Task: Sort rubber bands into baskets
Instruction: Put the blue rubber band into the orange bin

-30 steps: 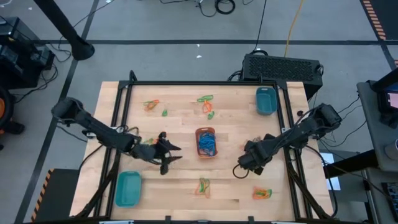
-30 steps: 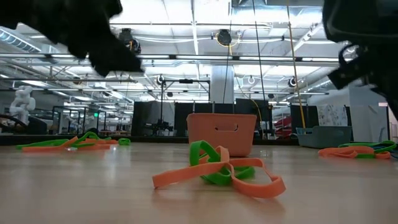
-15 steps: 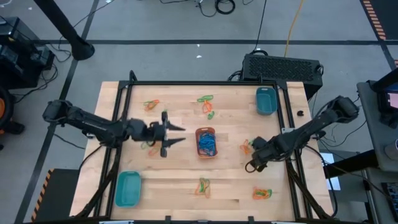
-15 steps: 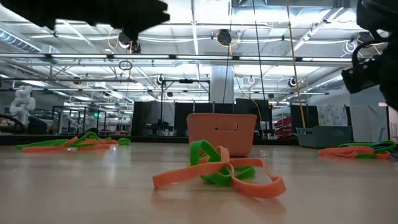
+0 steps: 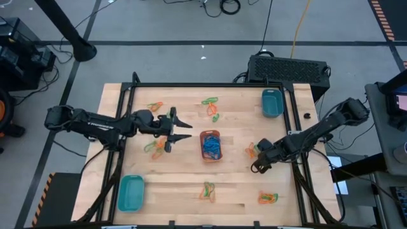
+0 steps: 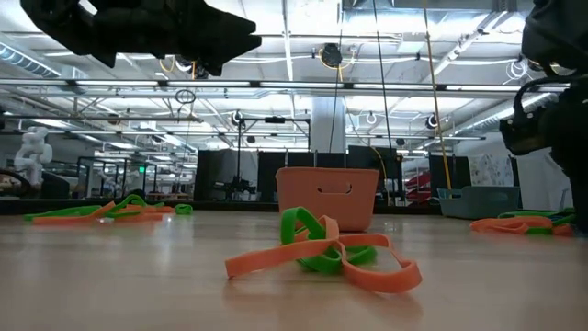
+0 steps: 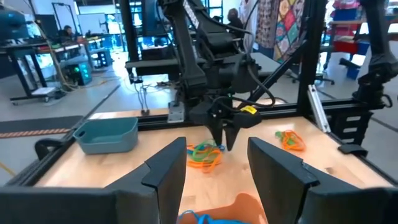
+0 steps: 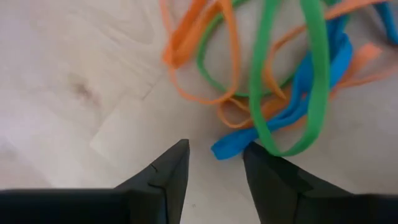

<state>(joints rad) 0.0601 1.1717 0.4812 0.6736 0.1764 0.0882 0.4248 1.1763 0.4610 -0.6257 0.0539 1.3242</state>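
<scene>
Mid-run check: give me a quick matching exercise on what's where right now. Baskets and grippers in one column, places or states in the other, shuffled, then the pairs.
Things
1. orange basket
2. near-left teal basket
3. left gripper
4. right gripper

Places or states
A. empty, at the table's near-left corner
B. open, low over a tangle of orange, green and blue bands
C. mid-table, blue bands inside
D. open and raised, just left of the orange basket

Pairs: 1-C, 2-A, 3-D, 4-B

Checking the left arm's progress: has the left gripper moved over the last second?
Yes. In the high view the left gripper has risen toward the table's far edge and now hovers open just left of the orange basket.
</scene>
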